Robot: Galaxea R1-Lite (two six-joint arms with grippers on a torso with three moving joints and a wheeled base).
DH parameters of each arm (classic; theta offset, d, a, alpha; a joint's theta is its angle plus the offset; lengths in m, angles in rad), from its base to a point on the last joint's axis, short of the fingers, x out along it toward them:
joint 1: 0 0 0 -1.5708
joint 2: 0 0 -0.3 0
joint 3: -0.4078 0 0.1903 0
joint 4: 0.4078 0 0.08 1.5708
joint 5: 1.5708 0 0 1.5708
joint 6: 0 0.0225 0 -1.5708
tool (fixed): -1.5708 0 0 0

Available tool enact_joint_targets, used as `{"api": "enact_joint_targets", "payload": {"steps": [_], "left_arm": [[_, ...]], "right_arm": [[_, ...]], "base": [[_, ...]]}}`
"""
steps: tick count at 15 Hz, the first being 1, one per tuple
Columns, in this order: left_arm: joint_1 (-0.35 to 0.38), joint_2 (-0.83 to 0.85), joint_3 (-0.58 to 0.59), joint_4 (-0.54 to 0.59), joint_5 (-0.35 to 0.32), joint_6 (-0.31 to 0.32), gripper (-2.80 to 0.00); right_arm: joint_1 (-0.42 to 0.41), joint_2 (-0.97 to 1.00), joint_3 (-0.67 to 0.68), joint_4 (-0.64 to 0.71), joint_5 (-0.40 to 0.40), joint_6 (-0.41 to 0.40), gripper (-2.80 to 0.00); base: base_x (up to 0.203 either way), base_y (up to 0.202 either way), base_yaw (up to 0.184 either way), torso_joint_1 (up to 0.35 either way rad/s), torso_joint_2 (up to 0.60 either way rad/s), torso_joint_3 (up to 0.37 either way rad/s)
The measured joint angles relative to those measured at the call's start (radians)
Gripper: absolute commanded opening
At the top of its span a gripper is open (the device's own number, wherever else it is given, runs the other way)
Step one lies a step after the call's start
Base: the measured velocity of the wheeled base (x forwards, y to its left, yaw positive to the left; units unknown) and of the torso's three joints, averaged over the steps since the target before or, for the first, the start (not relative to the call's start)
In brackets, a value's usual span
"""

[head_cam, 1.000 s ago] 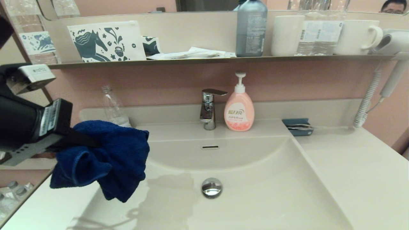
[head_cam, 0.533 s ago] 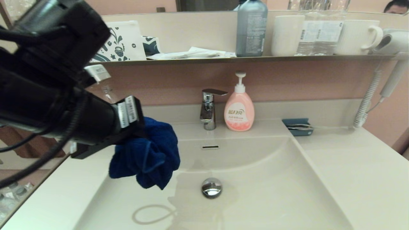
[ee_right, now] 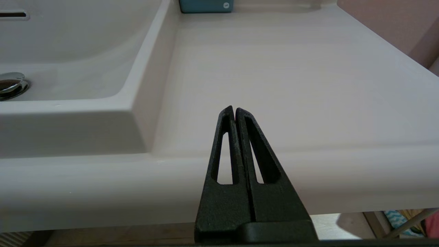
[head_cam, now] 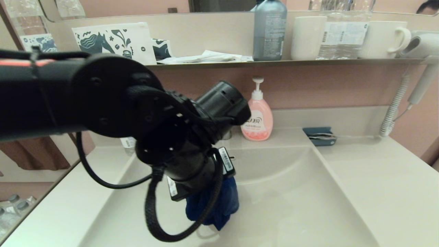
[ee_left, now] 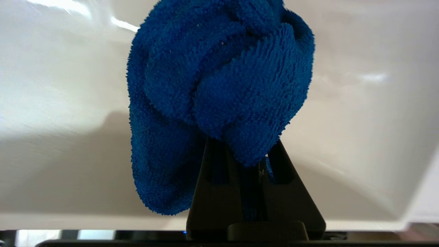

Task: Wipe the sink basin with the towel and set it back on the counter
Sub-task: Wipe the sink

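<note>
My left arm reaches over the middle of the cream-white sink basin, wrist pointing down. Under it hangs the royal-blue towel, close above the basin floor. In the left wrist view my left gripper is shut on the towel, which bunches over the fingertips and hides them. The arm hides the chrome drain plug in the head view; the right wrist view shows the drain plug. My right gripper is shut and empty, parked at the front edge of the counter, right of the basin.
A pink soap bottle stands behind the basin, the faucet mostly hidden by my arm. A small teal box sits at the counter's back. The shelf above holds a grey bottle, mugs and paper. A hair dryer hangs at right.
My left arm has swung from the left side over to the basin's middle and turned downward, carrying the towel lower into the basin. It now covers the faucet and drain plug.
</note>
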Motion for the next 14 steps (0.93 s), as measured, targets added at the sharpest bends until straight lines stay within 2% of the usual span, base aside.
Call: {"api": "enact_joint_targets", "payload": {"steps": [3,6,9,14], "left_arm": [[-0.054,0.124,-0.037,0.000,0.017,-0.040,-2.80],[-0.122,0.240,-0.149,0.017,0.023,-0.056,-2.80],[-0.178,0.326,-0.245,0.045,0.032,-0.043,-2.80],[-0.212,0.351,-0.264,-0.035,0.026,-0.031,-2.80]], "right_arm": [[0.000,0.000,0.000,0.000,0.000,0.000,-2.80],[0.000,0.000,0.000,0.000,0.000,0.000,-2.80],[0.000,0.000,0.000,0.000,0.000,0.000,-2.80],[0.000,0.000,0.000,0.000,0.000,0.000,-2.80]], "base": [[0.000,0.000,0.000,0.000,0.00,0.000],[0.000,0.000,0.000,0.000,0.00,0.000],[0.000,0.000,0.000,0.000,0.00,0.000],[0.000,0.000,0.000,0.000,0.00,0.000]]}}
